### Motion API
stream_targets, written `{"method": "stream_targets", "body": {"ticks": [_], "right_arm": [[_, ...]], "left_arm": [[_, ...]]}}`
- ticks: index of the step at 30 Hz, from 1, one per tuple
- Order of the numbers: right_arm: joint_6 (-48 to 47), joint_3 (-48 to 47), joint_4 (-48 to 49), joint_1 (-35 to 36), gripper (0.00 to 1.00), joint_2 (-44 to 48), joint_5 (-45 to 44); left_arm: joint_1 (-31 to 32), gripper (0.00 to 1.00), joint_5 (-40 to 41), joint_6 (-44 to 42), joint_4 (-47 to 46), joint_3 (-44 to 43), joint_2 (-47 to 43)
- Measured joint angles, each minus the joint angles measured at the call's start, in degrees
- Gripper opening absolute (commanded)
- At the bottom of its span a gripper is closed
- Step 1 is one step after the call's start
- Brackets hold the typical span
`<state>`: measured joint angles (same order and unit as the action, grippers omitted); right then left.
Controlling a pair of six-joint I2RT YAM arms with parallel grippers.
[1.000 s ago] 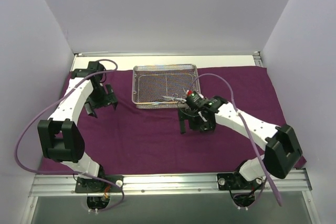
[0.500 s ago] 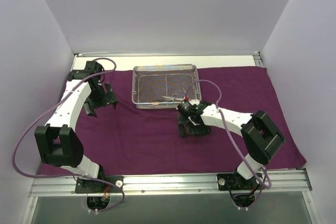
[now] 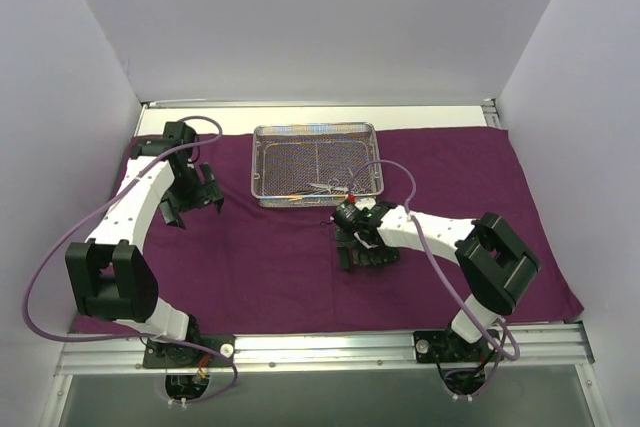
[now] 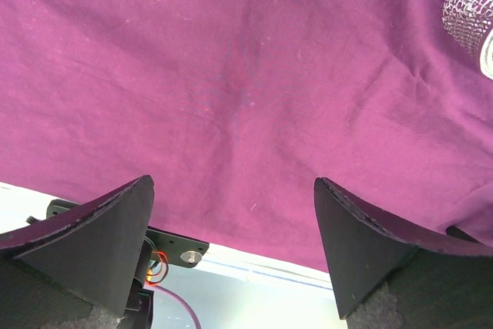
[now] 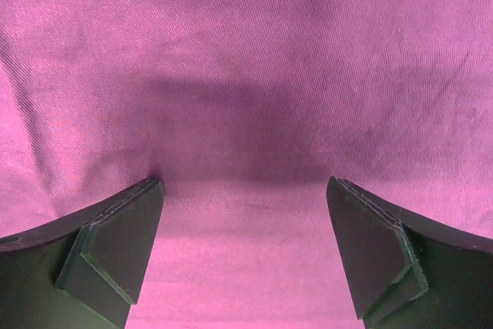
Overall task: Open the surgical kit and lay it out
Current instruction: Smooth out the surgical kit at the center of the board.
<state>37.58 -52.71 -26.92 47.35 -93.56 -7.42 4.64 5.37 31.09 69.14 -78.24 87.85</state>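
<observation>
Top external view. Dark purple cloth wrap (image 3: 280,267) spread flat over most of the table (image 3: 420,114), bare pale strip left along the far edge. Silver wire-mesh tray (image 3: 313,129) on the cloth near that far edge, a little left of centre. Several thin silver instruments (image 3: 322,188) inside the tray, bunched against its near wall toward the near right corner. Left gripper (image 3: 192,209) over the cloth toward the table's left edge, beside the tray and apart from it, jaws spread wide, nothing between them. Right gripper (image 3: 362,255) just in front of the tray's near right corner, pointing down at the cloth, low over it; jaws open, empty.

Left wrist view. Two dark fingers (image 4: 100,244) far apart at the bottom, only purple cloth between them, a few soft creases in it. Corner of the mesh tray at the upper right edge. Pale table edge below the cloth's hem.

Right wrist view. Both fingers (image 5: 115,244) set wide, holding nothing. Close-up weave of the cloth filling the frame, with a broad dark shadow (image 5: 246,129) between the fingertips. Contact with the cloth: cannot tell.
</observation>
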Motion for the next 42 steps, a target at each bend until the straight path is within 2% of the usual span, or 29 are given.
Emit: {"method": "stream_targets", "body": {"ticks": [6,10,14,21,26,34,42], "right_arm": [[-0.2,-1.7,-2.9,-0.3,0.95,-0.1,0.0],[-1.9,-10.9,-7.3,-3.2,0.96,-0.3,-0.2],[-5.0,-24.6,-8.1,-11.3,0.96,-2.6,-1.0],[-13.2,-40.7,-8.9,-30.2,1.00,-11.5,-1.4],[-18.6,-50.8,-9.2,-34.5,1.00,-23.1,-2.3],[-21.3,-53.9,-7.8,-36.3,1.00,-33.3,-2.4],[-23.4,-59.8,-4.2,-42.1,1.00,-41.4,0.6]], "left_arm": [[0.0,0.95,0.0,-0.2,-0.7,0.0,-0.2],[0.0,0.96,-0.6,-1.8,-0.8,-1.6,0.4],[0.0,0.94,-1.0,-3.5,-0.7,-8.6,4.4],[0.1,0.95,-0.4,-5.1,-2.5,-20.7,15.3],[1.4,0.95,1.3,-6.8,-5.0,-26.2,24.2],[5.3,0.94,4.6,-9.1,-6.5,-37.7,39.2],[5.0,0.95,9.4,-8.8,-5.4,-43.1,41.5]]}}
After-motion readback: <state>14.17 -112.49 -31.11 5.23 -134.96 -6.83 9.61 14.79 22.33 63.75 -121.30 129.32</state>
